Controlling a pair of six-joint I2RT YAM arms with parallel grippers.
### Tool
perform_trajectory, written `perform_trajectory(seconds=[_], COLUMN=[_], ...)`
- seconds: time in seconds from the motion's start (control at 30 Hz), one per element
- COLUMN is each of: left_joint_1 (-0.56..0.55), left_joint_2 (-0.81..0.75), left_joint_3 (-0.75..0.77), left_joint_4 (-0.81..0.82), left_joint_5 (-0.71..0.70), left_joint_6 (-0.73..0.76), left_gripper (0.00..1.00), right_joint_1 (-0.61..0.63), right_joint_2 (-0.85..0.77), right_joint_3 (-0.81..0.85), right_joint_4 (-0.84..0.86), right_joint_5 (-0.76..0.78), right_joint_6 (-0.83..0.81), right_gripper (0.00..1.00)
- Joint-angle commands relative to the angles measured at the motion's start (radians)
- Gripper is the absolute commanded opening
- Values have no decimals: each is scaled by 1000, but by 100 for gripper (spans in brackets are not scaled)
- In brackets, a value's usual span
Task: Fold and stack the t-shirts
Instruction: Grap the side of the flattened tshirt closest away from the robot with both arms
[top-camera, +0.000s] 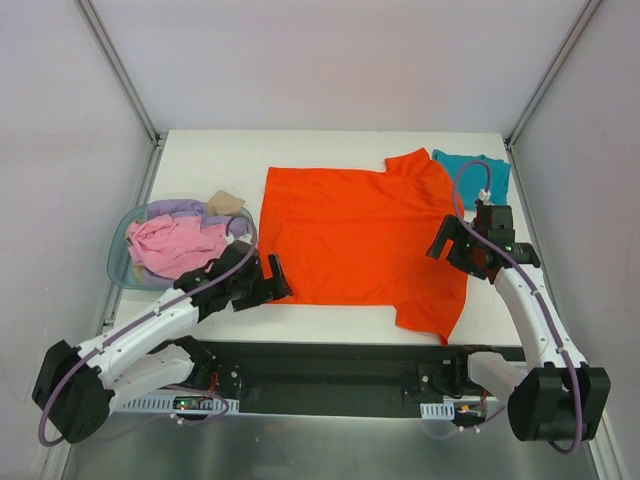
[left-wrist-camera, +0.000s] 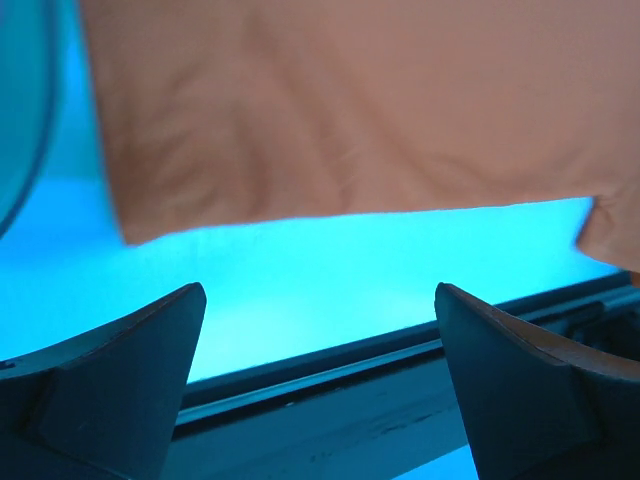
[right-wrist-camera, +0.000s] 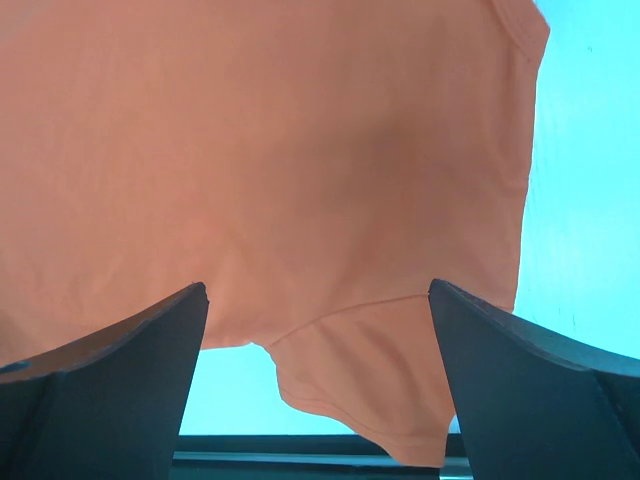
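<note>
A large orange-red t-shirt (top-camera: 355, 235) lies spread flat across the middle of the white table (top-camera: 330, 145). A teal t-shirt (top-camera: 480, 172) lies folded at the far right corner, its edge tucked under the orange one. My left gripper (top-camera: 272, 280) hovers open just off the orange shirt's near left corner, with nothing between its fingers. In the left wrist view the gripper (left-wrist-camera: 318, 300) faces the shirt's near side edge. My right gripper (top-camera: 448, 245) stands open over the shirt's right side. In the right wrist view the gripper (right-wrist-camera: 317, 290) frames the near sleeve (right-wrist-camera: 380, 380).
A translucent blue basket (top-camera: 120, 265) stands at the left edge with a pink (top-camera: 175, 245), a lavender (top-camera: 175, 210) and a tan (top-camera: 228, 202) shirt heaped in it. Its rim (left-wrist-camera: 25, 120) shows at the left of the left wrist view. Grey walls close in three sides.
</note>
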Motion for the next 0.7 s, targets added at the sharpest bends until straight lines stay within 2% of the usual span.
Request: perform_trajectory(seconds=[0.0, 0.07, 0.17, 0.27, 0.37, 0.43, 0.57, 0.67], left_joint_1=[-3, -5, -5, -5, -5, -5, -5, -5], left_joint_2=[-129, -158, -152, -113, -62, -30, 22, 65], left_joint_3=[-106, -127, -144, -141, -112, -105, -85, -72], left_joint_4=[-87, -114, -145, -145, -145, -145, -139, -119], left_joint_5=[-135, -169, -252, -324, -370, -388, -405, -384], left_joint_6=[-164, -211, -282, -334, -366, -380, -405, -399], left_gripper=[99, 99, 93, 79, 73, 70, 55, 51], right_joint_1=[-5, -5, -5, -5, -5, -5, -5, -5], right_joint_2=[-82, -98, -106, -108, -103, -100, -94, -95], right_joint_3=[0, -7, -12, -18, -20, -21, -23, -27], right_joint_4=[19, 19, 18, 21, 25, 25, 27, 28], right_joint_5=[-9, 2, 23, 34, 30, 34, 42, 37], right_joint_6=[-19, -16, -10, -11, -16, -14, -11, -11], right_gripper=[97, 97, 97, 97, 97, 97, 97, 97])
